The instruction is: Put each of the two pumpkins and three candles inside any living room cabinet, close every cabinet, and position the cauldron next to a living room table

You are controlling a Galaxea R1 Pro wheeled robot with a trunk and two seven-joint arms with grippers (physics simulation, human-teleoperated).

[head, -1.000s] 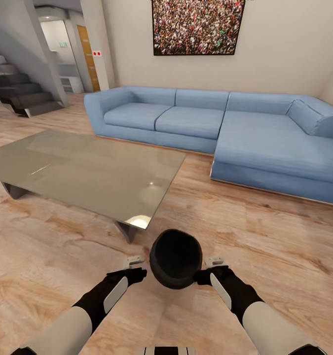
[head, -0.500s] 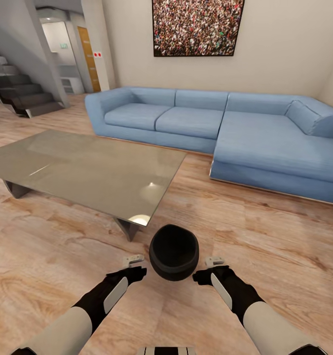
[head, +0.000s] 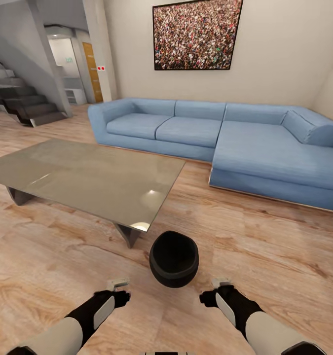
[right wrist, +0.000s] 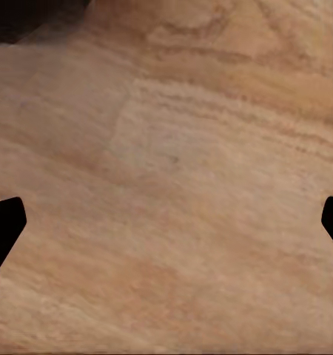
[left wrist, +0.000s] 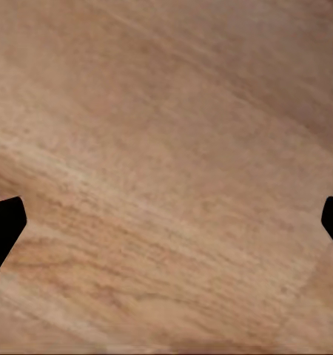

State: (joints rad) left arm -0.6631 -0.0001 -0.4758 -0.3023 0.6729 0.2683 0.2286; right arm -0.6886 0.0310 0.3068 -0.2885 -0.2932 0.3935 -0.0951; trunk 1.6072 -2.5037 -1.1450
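Here, black round cauldron [head: 173, 258] (hollow, upright) on wood floor [head: 265, 246], both jaws released.

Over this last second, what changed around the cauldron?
Both grippers, left and right, let go of the cauldron and drew back, jaws open. It now sits on the floor by the table corner. Sofa unchanged.

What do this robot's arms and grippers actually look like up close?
Each arm has a smooth pale grey-white forearm that runs into a black wrist section with a light inset panel along it. The left gripper and right gripper end in small pale grey blocks. In the wrist views, the fingertips appear as plain black, blunt wedges. No cables or markings are visible.
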